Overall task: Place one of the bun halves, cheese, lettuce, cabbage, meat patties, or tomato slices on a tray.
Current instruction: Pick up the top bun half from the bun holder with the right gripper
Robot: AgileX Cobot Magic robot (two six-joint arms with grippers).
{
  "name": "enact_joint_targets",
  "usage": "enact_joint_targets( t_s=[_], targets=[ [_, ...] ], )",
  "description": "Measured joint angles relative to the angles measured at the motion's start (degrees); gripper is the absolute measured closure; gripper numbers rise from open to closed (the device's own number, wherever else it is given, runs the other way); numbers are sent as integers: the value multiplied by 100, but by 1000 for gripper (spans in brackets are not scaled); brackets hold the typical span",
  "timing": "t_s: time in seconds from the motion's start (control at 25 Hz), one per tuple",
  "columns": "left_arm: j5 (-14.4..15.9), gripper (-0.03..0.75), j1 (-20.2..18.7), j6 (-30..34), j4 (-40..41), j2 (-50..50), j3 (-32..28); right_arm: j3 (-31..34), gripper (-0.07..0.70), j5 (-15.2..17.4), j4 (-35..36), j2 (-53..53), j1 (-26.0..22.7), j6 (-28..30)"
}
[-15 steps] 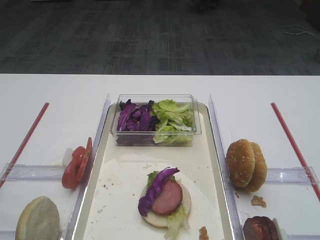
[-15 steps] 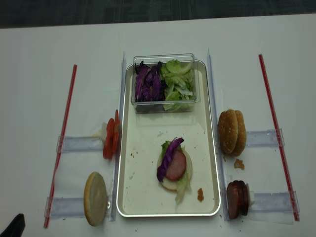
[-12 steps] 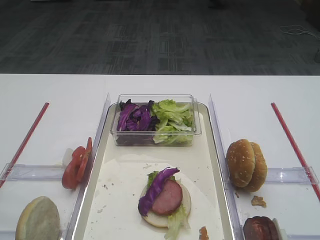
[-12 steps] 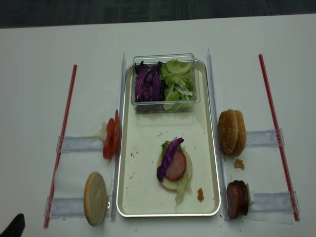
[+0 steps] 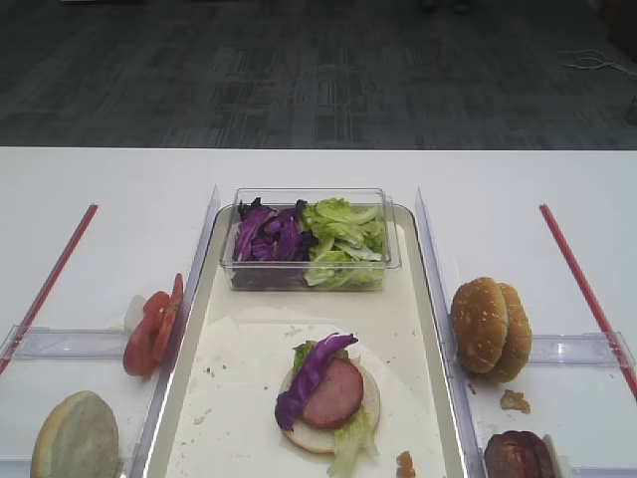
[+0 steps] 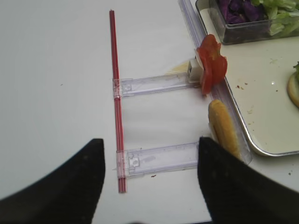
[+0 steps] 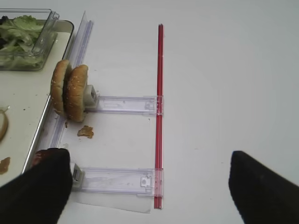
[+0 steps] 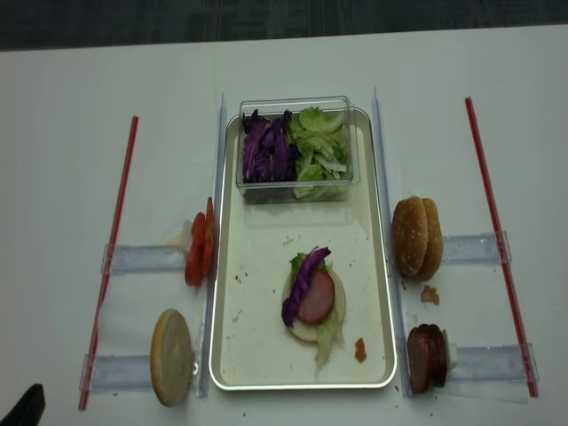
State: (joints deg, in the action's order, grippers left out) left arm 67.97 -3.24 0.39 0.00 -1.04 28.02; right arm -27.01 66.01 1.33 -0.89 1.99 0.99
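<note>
The cream tray (image 5: 244, 344) (image 8: 257, 333) carries a stack (image 5: 328, 393) of pale bun base, lettuce, a meat patty and cabbage. Two sesame bun halves (image 5: 490, 329) (image 7: 70, 91) stand on edge to its right, with meat patties (image 8: 426, 358) nearer me. On the left are tomato slices (image 5: 151, 327) (image 6: 211, 63) and a pale bun half (image 8: 171, 357). Cheese is out of view. My right gripper (image 7: 149, 191) hangs open over the table right of the patties, holding nothing. Beside the pale bun, my left gripper (image 6: 149, 182) is open too and holds nothing.
A clear box (image 5: 311, 199) at the tray's far end holds purple cabbage (image 5: 269, 237) and green lettuce (image 5: 343, 239). Red rods (image 8: 114, 257) (image 8: 497, 240) and clear plastic rails (image 7: 124, 103) (image 6: 154, 84) lie on the white table at both sides. A crumb (image 7: 85, 131) lies by the buns.
</note>
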Motion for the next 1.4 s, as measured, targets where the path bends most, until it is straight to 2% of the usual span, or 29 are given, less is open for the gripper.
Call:
enact_joint_targets(
  t_s=[1.08,1.4],
  targets=[
    [0,304,0,0,0,0,0,0,-48,0,174,0,0,-33],
    [0,304,0,0,0,0,0,-112,-48,36,174,1106,0,-254]
  ],
)
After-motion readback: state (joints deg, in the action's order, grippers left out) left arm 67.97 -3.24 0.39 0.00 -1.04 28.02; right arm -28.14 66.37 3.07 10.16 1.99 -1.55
